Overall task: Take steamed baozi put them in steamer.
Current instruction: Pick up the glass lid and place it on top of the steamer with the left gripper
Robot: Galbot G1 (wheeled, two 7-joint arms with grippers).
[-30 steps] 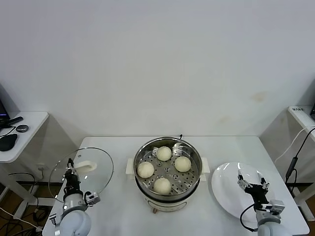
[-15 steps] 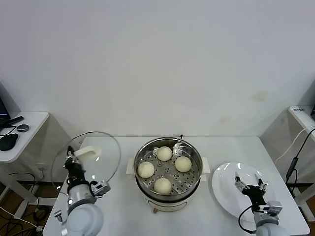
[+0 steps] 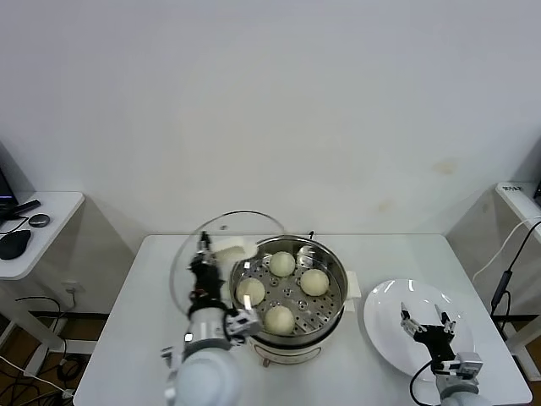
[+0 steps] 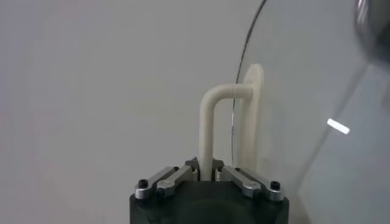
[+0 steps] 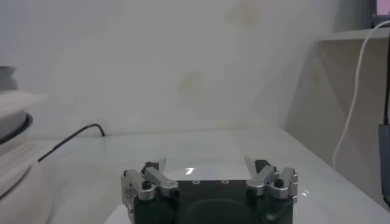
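All four steamed baozi (image 3: 281, 292) sit in the steamer (image 3: 331, 311) at the middle of the white table (image 3: 380, 249) — one toward the wall, one toward the robot's right, one toward its left, one nearest the robot, each apart from the others on the perforated bottom. The left gripper (image 3: 201, 269) is pinched tight on the cream handle (image 4: 210, 125) of the glass lid (image 3: 188, 249), holding the lid on edge, lifted off the table just beside the steamer's left rim; from the wrist the handle's loop rises straight out from between the pressed-together fingers (image 4: 166, 179). The right gripper (image 3: 428, 321) hovers over the bare white plate (image 3: 385, 330) to the steamer's right, its fingers (image 5: 152, 176) spread wide and holding nothing. No brand, label or writing can be made out on anything — not on the cooker base, lid or plate.
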